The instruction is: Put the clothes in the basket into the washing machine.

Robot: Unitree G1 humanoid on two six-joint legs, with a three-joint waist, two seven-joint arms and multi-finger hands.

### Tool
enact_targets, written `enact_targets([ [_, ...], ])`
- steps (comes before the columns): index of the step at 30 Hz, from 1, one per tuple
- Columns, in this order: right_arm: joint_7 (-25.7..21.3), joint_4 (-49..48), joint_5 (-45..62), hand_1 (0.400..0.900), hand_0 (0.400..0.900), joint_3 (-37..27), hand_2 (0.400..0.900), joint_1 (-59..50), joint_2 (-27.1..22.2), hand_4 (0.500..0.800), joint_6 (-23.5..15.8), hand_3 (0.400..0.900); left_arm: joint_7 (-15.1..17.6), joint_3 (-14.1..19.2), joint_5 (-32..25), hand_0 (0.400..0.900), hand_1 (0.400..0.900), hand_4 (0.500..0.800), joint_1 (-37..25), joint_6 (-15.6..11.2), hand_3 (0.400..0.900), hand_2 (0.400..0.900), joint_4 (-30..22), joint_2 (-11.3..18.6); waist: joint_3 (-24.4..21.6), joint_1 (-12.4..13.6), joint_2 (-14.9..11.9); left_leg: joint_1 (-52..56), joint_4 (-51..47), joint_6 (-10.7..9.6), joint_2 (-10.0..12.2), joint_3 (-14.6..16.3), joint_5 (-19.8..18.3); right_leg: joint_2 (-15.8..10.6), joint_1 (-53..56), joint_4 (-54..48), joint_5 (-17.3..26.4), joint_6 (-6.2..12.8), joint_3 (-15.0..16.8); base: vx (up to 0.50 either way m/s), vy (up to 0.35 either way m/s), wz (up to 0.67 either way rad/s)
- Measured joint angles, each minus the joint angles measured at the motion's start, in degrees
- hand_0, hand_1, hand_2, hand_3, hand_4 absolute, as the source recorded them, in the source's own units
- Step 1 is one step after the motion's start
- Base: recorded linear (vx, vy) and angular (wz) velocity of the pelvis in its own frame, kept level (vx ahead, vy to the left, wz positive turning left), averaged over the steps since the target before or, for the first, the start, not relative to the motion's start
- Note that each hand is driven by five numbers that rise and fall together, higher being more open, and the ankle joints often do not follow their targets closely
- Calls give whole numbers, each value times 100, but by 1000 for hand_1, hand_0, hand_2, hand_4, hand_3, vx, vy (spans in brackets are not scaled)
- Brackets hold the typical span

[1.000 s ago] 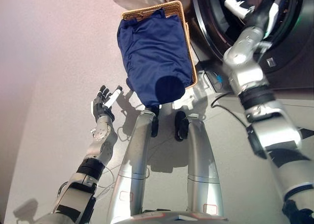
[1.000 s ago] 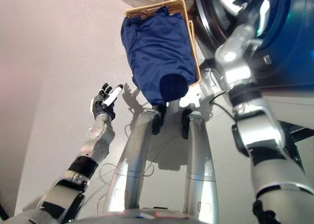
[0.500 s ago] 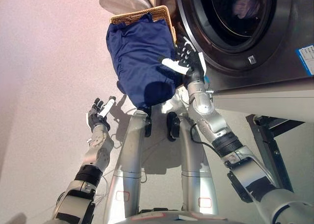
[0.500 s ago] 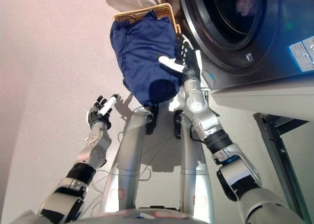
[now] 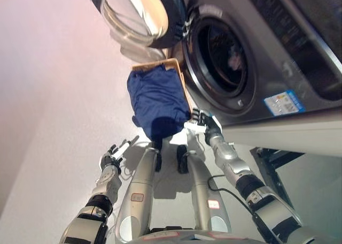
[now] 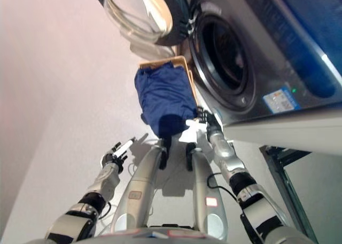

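Note:
A dark blue garment [image 5: 157, 102] fills the wicker basket [image 5: 160, 66] on the floor, just left of the washing machine [image 5: 278, 56]. The machine's drum opening [image 5: 222, 56] is dark, with a bit of cloth inside, and its round door [image 5: 140, 14] hangs open at the top. My right hand [image 5: 202, 122] is open, fingers spread, below the drum and beside the basket's near right corner, holding nothing. My left hand [image 5: 113, 155] is open over the floor at the lower left, away from the basket.
The pale floor [image 5: 53, 121] stretches to the left of the basket. A dark metal frame [image 5: 267, 158] stands below the machine's front at the lower right. A label [image 5: 279, 102] sits on the machine's front panel.
The camera has pulled back and tilted, so more of the machine and its open door now show. My right hand has come out of the drum and dropped beside the basket's corner. The left hand has risen a little.

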Motion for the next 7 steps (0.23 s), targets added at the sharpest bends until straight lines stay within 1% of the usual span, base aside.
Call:
enact_targets([
  [1,1,466,-211,900,900,-16,900,-12,121,800,15,900,-71,-3,128,900,900,800,-23,21,900,900,255,-6,-53,2,-7,335,-284,54,3,-42,70,-6,325,-261,31,14,-35,155,-13,11],
  [2,-7,800,-371,900,900,-5,900,-8,228,800,104,900,-125,-10,234,900,900,800,3,84,900,900,382,-13,-126,-2,-20,638,-572,65,-2,-96,154,-6,610,-530,96,4,-60,100,-12,10],
  [3,-17,1051,-598,900,900,-4,900,111,295,800,155,900,-161,-13,357,900,900,800,64,113,900,900,490,-18,-303,11,-27,872,-852,83,6,-133,196,-11,844,-774,120,-24,-91,138,-10,7],
  [4,-21,1381,-824,900,900,-26,900,115,385,800,171,900,-217,-17,519,900,900,800,77,131,900,900,642,-15,-359,9,-32,1196,-1179,86,13,-176,306,-15,1137,-1054,193,-27,-112,71,-6,2],
  [5,-41,1621,-969,900,900,-30,900,160,457,800,243,900,-258,-52,672,900,900,800,124,144,900,900,757,-12,-456,2,-24,1500,-1515,122,20,-223,446,-11,1407,-1341,258,-35,-119,113,-14,-8],
  [6,-45,1797,-1077,900,900,-41,900,256,495,800,284,900,-286,-73,836,900,900,800,217,148,900,900,839,-14,-601,6,-3,1776,-1845,117,43,-247,534,6,1665,-1626,314,-40,-130,109,-17,-9],
  [7,-53,1887,-1152,900,900,-124,900,340,502,800,281,900,-308,-87,926,900,900,800,288,145,900,900,894,-5,-706,4,9,1917,-2036,116,77,-236,536,26,1802,-1808,330,-49,-121,107,-16,-9],
])
